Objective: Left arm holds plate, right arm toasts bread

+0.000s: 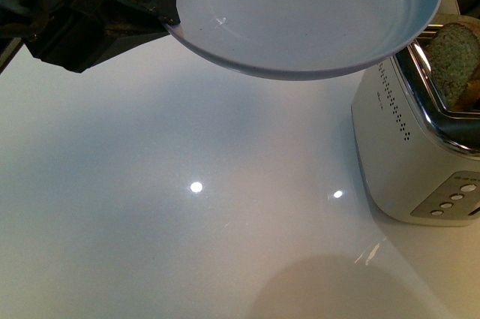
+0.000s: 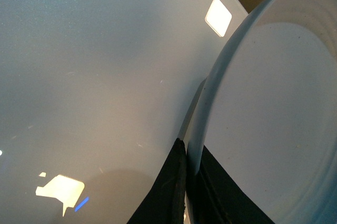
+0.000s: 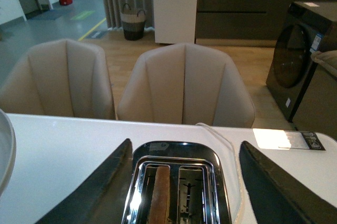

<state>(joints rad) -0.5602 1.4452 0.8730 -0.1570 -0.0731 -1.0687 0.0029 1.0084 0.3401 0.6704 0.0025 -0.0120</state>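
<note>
My left gripper [image 1: 171, 20] is shut on the rim of the pale blue-grey plate [image 1: 300, 11] and holds it in the air above the white table, beside the toaster. In the left wrist view the black fingers [image 2: 168, 192] pinch the plate's edge [image 2: 274, 108]. The plate is empty. The bread [image 1: 452, 67] stands in a slot of the white and chrome toaster [image 1: 409, 146] at the right. In the right wrist view the bread's crust [image 3: 160, 192] shows in one slot; the other slot is empty. My right gripper [image 3: 181, 182] is open, its fingers spread wide above the toaster [image 3: 176, 150].
The glossy white table [image 1: 187, 221] spreads in front of the toaster. Beyond its far edge stand two beige chairs [image 3: 184, 84]. A white cord [image 3: 218, 134] runs from behind the toaster. A dark washing machine [image 3: 297, 60] stands further back.
</note>
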